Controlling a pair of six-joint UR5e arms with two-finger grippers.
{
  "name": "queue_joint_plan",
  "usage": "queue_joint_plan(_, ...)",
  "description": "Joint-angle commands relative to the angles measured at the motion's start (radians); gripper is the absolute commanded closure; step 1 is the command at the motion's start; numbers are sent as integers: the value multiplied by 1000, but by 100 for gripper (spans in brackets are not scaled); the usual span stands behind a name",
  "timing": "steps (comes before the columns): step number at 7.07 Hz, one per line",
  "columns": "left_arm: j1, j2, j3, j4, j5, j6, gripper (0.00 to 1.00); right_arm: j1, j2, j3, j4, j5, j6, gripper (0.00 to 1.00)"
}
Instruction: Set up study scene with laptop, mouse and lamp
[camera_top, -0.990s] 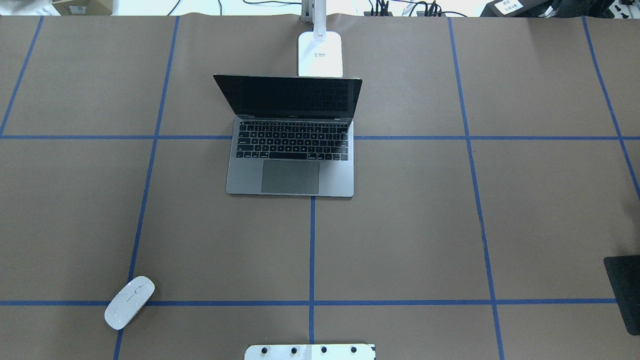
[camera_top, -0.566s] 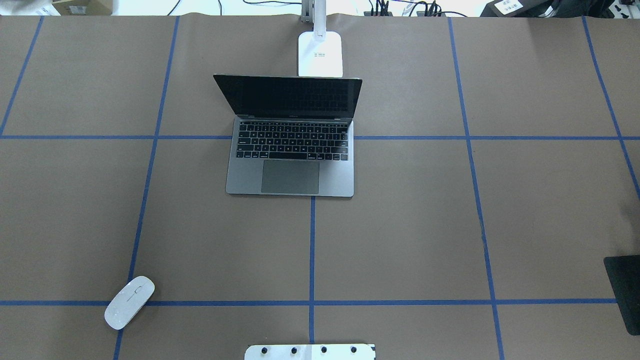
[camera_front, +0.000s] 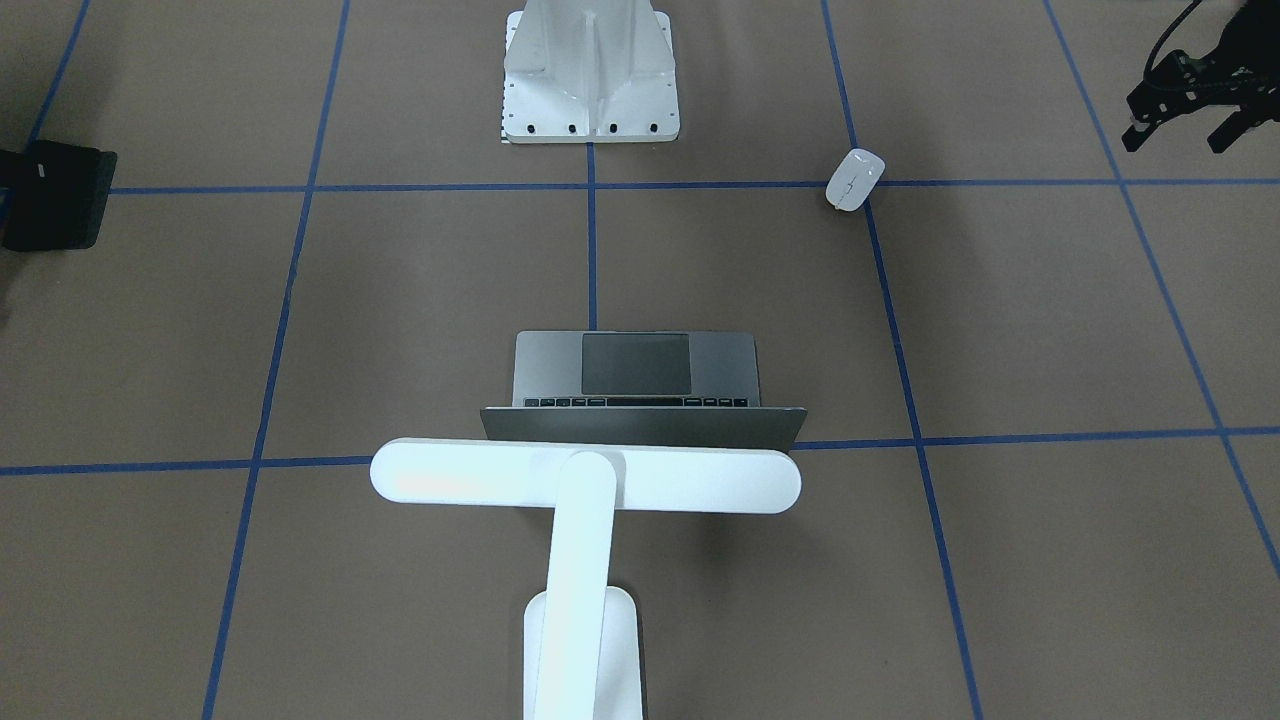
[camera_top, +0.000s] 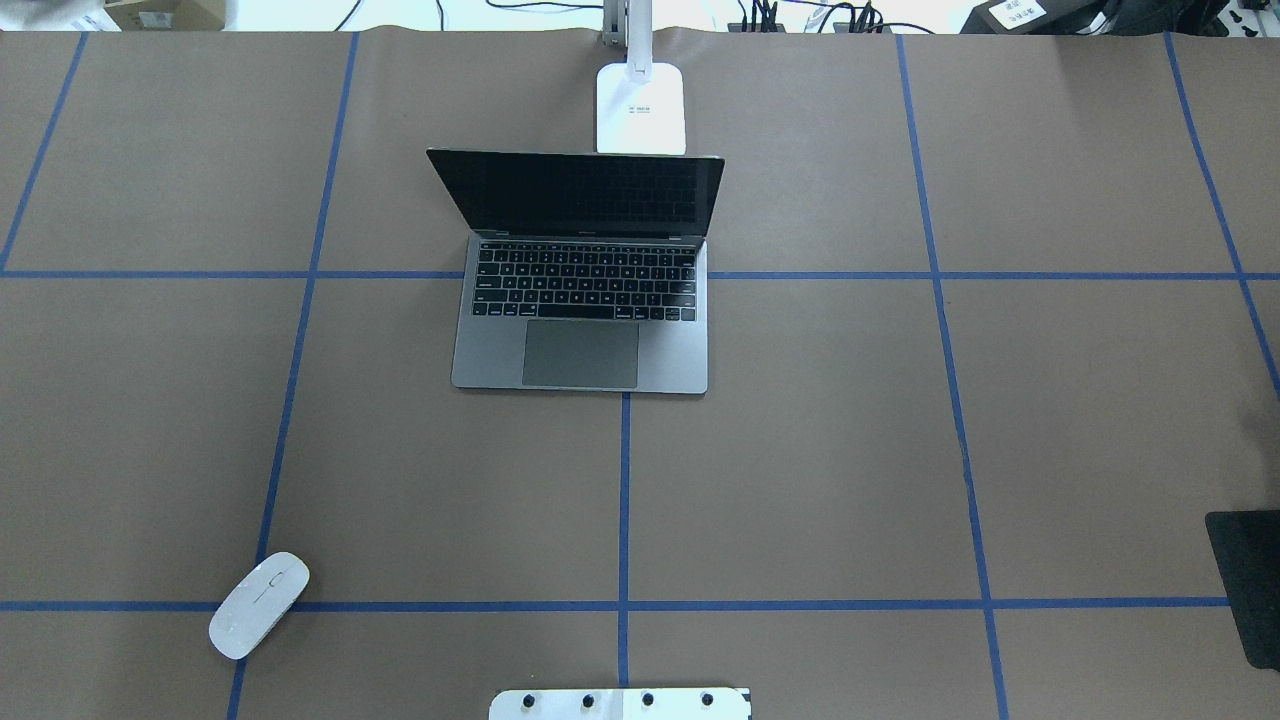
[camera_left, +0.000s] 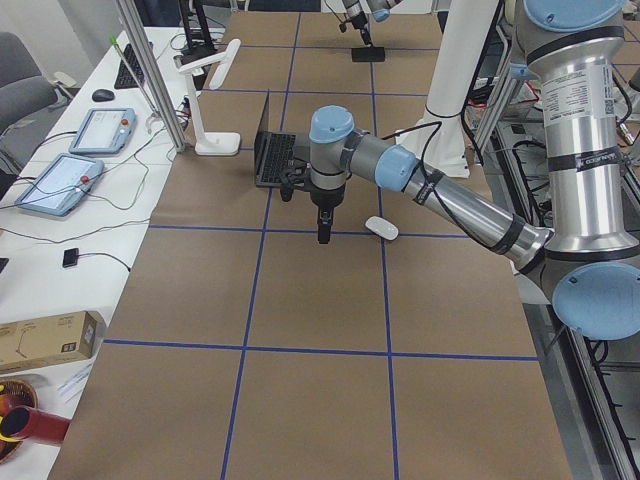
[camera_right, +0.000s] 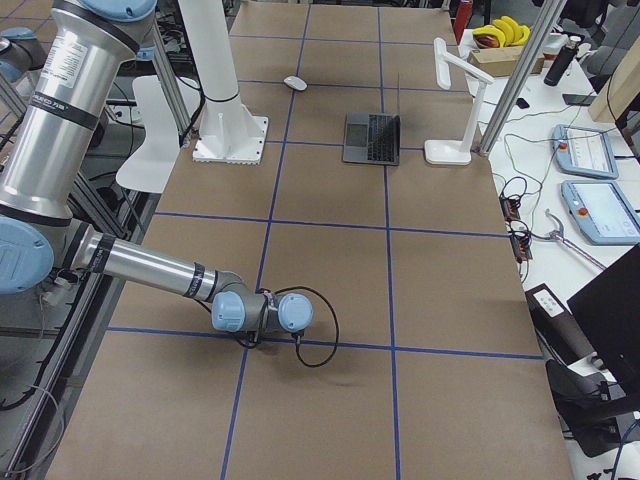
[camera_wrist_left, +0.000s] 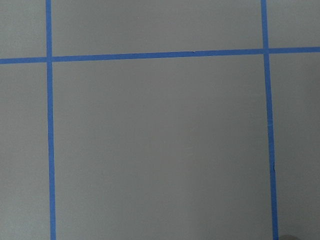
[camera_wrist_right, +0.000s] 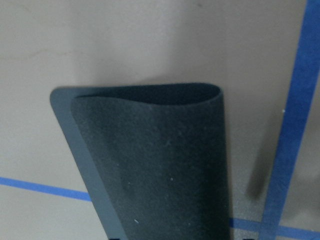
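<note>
The laptop (camera_top: 580, 350) stands open in the middle of the table, screen facing the robot. The white lamp (camera_front: 585, 475) stands just behind it, its light bar over the lid. The white mouse (camera_top: 258, 605) lies near the robot's side on the left, on a blue tape line. My left gripper (camera_front: 1180, 135) hangs open and empty above the table, left of the mouse. My right arm (camera_right: 290, 313) lies low at the table's right end. Its wrist view shows the black mat (camera_wrist_right: 160, 165) curled up towards the camera, the gripper closing at its near edge; the fingers are out of frame.
The white bolted pedestal (camera_front: 590, 70) stands at the robot's edge in the middle. The black mat (camera_top: 1250, 585) lies at the far right edge. Blue tape lines (camera_wrist_left: 150, 55) grid the brown table. Tablets and cables lie beyond the far edge (camera_left: 60, 180).
The black mat at the right edge has shifted very slightly. Laptop, mouse and lamp have not moved.
</note>
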Motion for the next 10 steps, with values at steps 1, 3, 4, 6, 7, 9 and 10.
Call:
queue_joint_plan(1, 0, 0, 0, -1, 0, 2, 1, -1, 1, -6, 0, 0, 0, 68)
queue_joint_plan(3, 0, 0, 2, -3, 0, 2, 1, -1, 2, -6, 2, 0, 0, 97)
queue_joint_plan(4, 0, 0, 2, -3, 0, 2, 1, -1, 5, -6, 12, 0, 2, 100)
queue_joint_plan(6, -18, 0, 2, 3, -2, 2, 1, 2, 16, 45, 17, 5, 49, 100)
queue_joint_plan(7, -38, 2, 2, 8, -41, 23, 1, 6, 15, 110, 17, 5, 90, 100)
queue_joint_plan(9, -61, -4, 28, 10, -78, 52, 1, 6, 19, 211, 15, 4, 176, 100)
queue_joint_plan(10, -61, -11, 29, 19, -78, 52, 1, 6, 36, 258, 11, 4, 236, 100)
